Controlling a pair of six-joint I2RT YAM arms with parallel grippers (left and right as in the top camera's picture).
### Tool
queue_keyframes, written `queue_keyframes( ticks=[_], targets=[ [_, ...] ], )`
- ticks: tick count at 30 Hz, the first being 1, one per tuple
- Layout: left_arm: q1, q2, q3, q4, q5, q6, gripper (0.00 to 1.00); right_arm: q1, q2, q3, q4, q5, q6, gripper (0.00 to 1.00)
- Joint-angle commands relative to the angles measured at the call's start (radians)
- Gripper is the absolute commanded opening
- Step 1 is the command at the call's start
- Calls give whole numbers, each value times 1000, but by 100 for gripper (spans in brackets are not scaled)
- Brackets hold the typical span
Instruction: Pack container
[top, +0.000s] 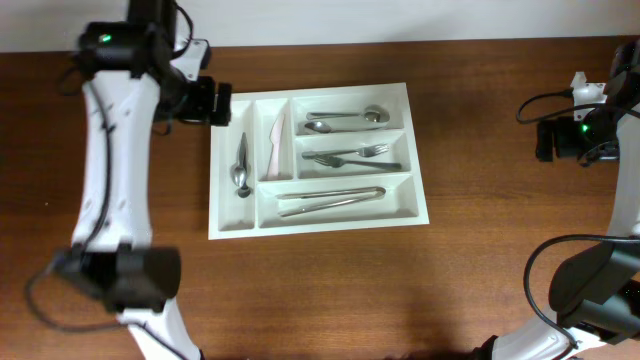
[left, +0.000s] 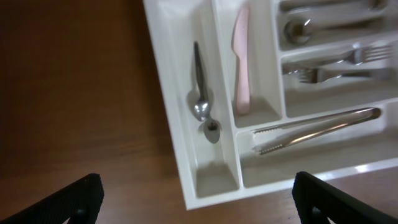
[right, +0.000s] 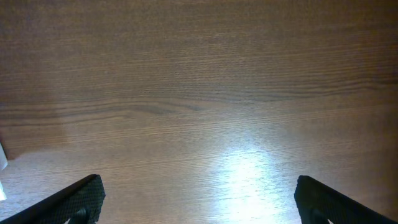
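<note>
Beside the left tool (top: 222, 103) lies the container (top: 320, 229).

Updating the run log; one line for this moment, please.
left gripper open, empty, at corner of cutlery tray | right gripper open, empty, over table | tray: spoons, forks, tongs, pink knife

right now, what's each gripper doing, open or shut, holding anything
left gripper: open, holding nothing, by the cutlery tray
right gripper: open, holding nothing, over the table
</note>
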Motion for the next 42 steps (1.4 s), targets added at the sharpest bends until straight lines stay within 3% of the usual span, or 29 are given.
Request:
queue_keyframes(
  ticks=[1, 11, 18, 21, 24, 28, 33, 42],
  targets=[
    [1, -190, 25, -37, -70, 0, 99, -1, 2, -3, 0, 8, -7, 99],
    [0, -547, -76, -94, -29, -34, 99, -1, 2, -3, 0, 8, -7, 98],
    [0, -851, -379, -63, -21, -129, 99, -1, 2, -3, 0, 8, -7, 99],
    [0, -1013, -583, 11, 5, -170, 99, -1, 2, -3, 0, 8, -7, 99],
    [0, -1179, -792, 166, 121, -190, 99, -1, 2, -3, 0, 8, -7, 99],
    [0, -1358, -1049, 421, 178, -405, 99, -1, 2, -3, 0, 8, -7, 99],
    [0, -1427, -1268, 527, 179, -562, 99, -1, 2, -3, 0, 8, -7, 99],
    [0, -1417, -1408, 388, 172, -563, 99, -1, 2, -3, 0, 8, -7, 99]
  ],
)
